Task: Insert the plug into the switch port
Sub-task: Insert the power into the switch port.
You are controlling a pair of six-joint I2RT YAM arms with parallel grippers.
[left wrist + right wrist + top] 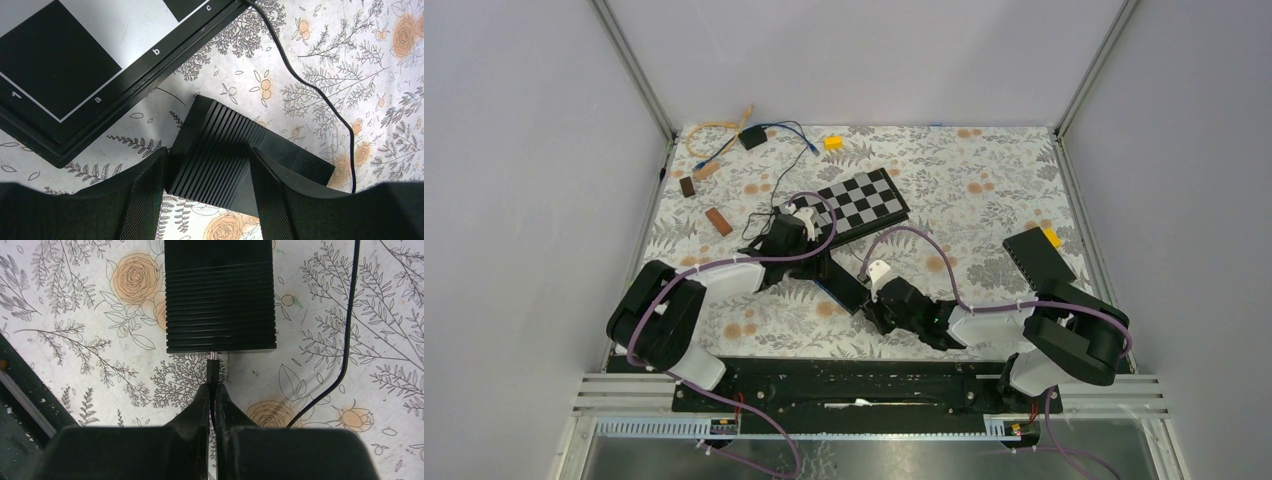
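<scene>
- Your left pincer is part open at the switch's ribbed end, likely to brace it against the push.
- Your right pincer pinches the plug, its tip meeting the switch's end face.

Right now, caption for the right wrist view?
Right claw pinches plug, its tip at the switch face.

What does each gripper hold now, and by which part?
The right gripper pinches the plug by its black barrel, just behind the metal tip. The left gripper holds nothing, its fingers part open at the switch's ribbed end.
</scene>
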